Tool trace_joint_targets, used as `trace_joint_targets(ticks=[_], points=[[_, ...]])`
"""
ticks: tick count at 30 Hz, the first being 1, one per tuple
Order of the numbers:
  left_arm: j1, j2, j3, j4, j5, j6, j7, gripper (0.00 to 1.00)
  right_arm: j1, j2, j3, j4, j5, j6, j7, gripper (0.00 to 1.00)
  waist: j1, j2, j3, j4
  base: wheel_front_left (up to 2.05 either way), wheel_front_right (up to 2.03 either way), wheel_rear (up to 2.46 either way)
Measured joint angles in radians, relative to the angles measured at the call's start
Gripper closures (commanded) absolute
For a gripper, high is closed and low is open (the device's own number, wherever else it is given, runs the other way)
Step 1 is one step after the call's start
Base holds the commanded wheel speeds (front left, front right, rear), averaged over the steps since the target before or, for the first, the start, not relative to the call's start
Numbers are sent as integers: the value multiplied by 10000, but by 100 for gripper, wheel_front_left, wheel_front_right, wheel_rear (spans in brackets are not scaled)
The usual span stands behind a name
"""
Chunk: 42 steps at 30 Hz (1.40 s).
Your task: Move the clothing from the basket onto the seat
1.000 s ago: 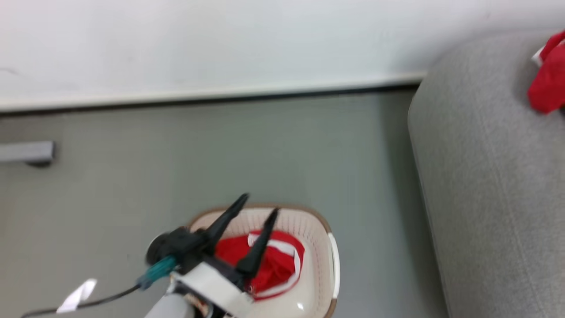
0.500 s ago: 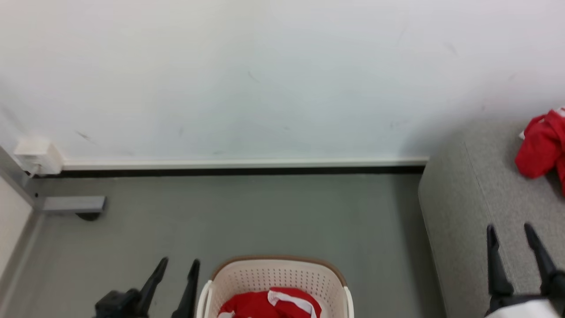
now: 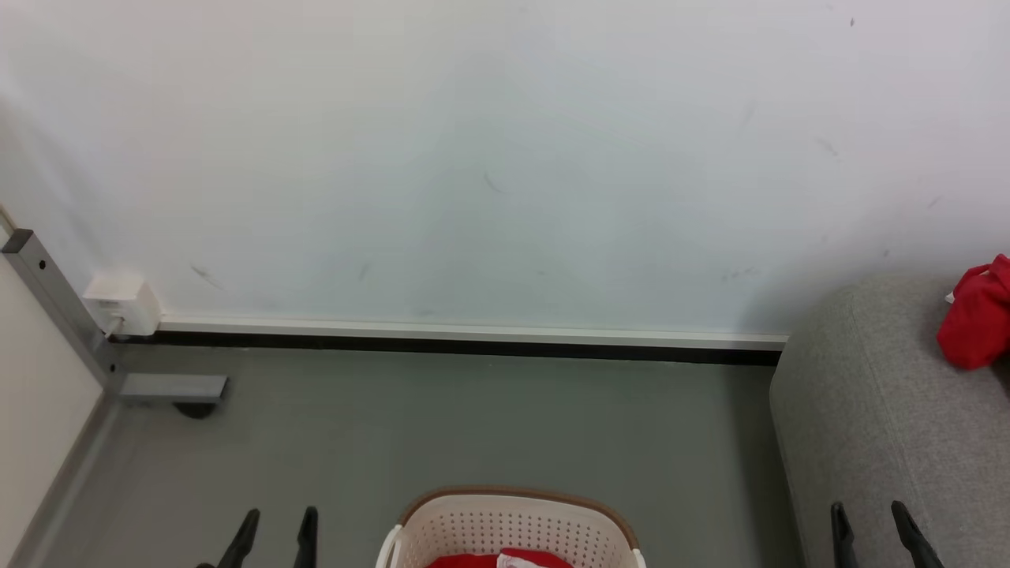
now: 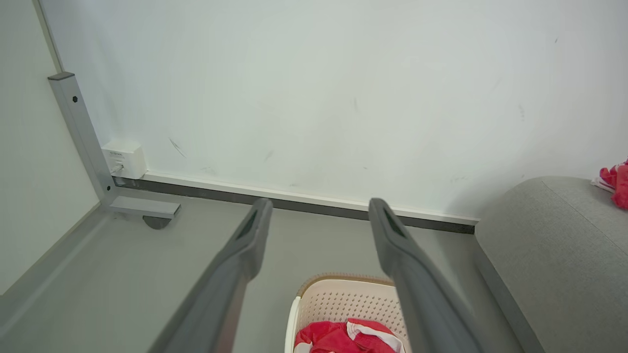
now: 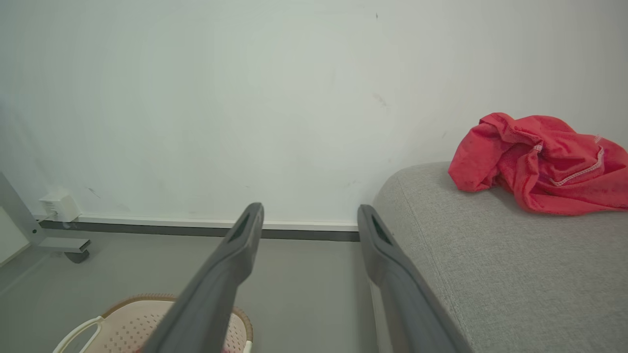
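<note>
The left gripper holds its two dark fingers spread wide with nothing between them, above the grey floor just left of the laundry basket. The right gripper is likewise spread and empty, at the rounded near edge of the grey sofa. The cream perforated basket with its brown rim stands on the floor between the two grippers, apart from the sofa. Inside it lies a red garment with white trim. A second red garment lies crumpled on the sofa, near the white wall. At the wall's foot to the left sit a small white box and a grey metal post.
</note>
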<state>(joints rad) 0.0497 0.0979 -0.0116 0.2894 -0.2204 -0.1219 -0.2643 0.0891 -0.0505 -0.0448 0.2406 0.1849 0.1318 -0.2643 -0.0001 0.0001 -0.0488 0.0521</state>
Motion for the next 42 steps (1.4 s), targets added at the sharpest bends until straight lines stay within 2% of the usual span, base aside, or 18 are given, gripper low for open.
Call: trace_joint_targets(ticks=[12,23,42], points=[[196,-178,405,-52,261,-69,0,0,23,0,240,339,-35,0,0,0,2,-1,-112,-27,0,0,0],[180,-153,-61,-305,232,-92,0,0,4,2,364,470,-4,0,0,0,2,-1,-97,-40,0,0,0],[178,-81,-94,-278,150,-94,0,0,-6,2,441,466,4,0,0,0,2,-1,-57,-88,0,0,0]])
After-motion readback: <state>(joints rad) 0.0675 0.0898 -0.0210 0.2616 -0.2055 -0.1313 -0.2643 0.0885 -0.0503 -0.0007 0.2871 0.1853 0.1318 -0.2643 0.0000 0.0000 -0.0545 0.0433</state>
